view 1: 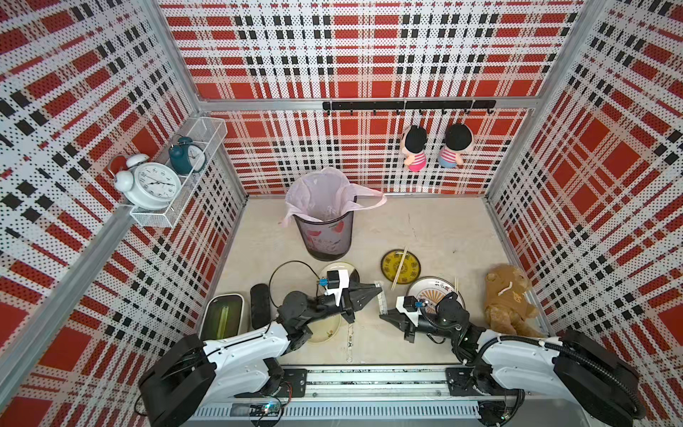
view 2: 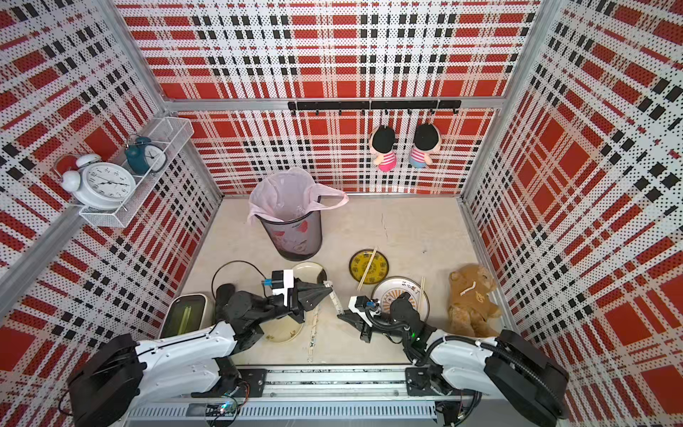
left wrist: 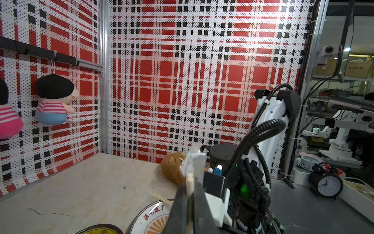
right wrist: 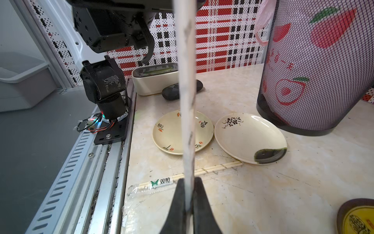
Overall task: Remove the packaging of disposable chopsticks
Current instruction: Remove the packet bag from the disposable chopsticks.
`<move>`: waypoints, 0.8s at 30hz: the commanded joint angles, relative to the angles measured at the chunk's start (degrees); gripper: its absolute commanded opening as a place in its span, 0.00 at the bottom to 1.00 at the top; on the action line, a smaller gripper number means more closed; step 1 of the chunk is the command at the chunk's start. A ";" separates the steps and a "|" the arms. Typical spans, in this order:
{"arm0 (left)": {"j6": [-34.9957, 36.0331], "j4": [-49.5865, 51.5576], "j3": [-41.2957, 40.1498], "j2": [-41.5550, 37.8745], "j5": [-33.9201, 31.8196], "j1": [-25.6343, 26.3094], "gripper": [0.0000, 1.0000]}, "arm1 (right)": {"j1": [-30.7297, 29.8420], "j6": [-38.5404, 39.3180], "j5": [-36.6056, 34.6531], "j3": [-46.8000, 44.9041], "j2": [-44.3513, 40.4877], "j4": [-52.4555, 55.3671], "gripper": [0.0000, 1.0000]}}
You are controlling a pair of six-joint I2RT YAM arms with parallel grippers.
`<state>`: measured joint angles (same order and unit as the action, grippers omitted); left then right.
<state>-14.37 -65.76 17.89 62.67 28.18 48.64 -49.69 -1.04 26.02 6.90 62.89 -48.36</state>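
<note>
Right wrist view, yep: clamped tight on one end of the packaging (right wrist: 187, 81) with the right gripper (right wrist: 189, 180), pinched shut on the other end with the left gripper (left wrist: 189, 187).

Perforated panels (view 1: 369, 55) printed in red, white and black plaid wall the cell on three sides, joined by aluminium posts (view 1: 173, 55). A black hook rail (view 1: 406, 105) runs along the back wall; a white wire shelf (view 1: 157, 218) hangs on the left wall. The worktop (view 1: 425, 229) is pale and marble-like, with thin dark cracks, evenly lit.
</note>
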 commanded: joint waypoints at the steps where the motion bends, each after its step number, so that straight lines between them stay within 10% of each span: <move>1: -0.26 -1.71 0.17 0.43 0.58 -0.30 0.04 | 0.12 0.80 0.33 0.42 0.03 -1.94 0.00; 24: -1.38 -5.26 -2.75 8.08 0.38 2.05 0.04 | 0.12 0.20 0.43 1.71 -2.53 -4.78 0.00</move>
<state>-15.22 -74.61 16.99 68.86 27.05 49.82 -49.69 -1.54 25.93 6.90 62.76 -47.33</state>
